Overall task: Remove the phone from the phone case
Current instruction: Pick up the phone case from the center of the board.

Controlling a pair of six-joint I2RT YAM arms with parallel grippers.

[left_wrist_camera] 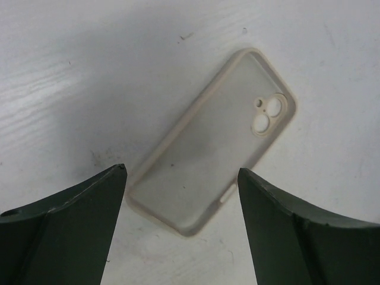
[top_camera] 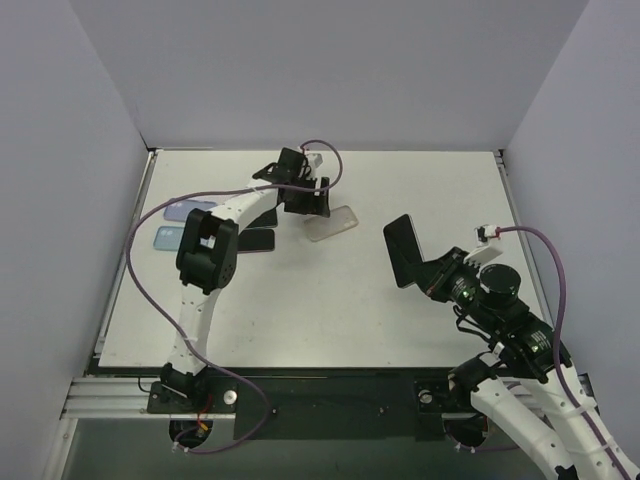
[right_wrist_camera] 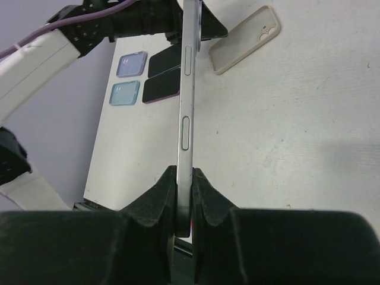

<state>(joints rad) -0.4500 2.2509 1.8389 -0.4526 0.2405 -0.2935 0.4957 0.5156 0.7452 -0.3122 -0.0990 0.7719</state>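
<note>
The empty phone case (left_wrist_camera: 217,145), translucent beige with its camera cutout at the far end, lies flat on the white table (top_camera: 300,310). My left gripper (left_wrist_camera: 181,172) hovers over its near end, open, with the dark fingers apart on either side and nothing between them. In the top view the phone case (top_camera: 332,224) lies just right of the left gripper (top_camera: 303,196). On the right, my right gripper (right_wrist_camera: 184,178) is shut on the bottom edge of the phone (right_wrist_camera: 187,107), held edge-up above the table. From above, the phone (top_camera: 403,250) shows as a dark slab.
Two blue cases (top_camera: 172,238) and two dark phones (top_camera: 256,240) lie near the table's left edge, partly under the left arm. The same blue cases (right_wrist_camera: 124,93) and dark phones (right_wrist_camera: 163,89) show in the right wrist view. Grey walls close in three sides.
</note>
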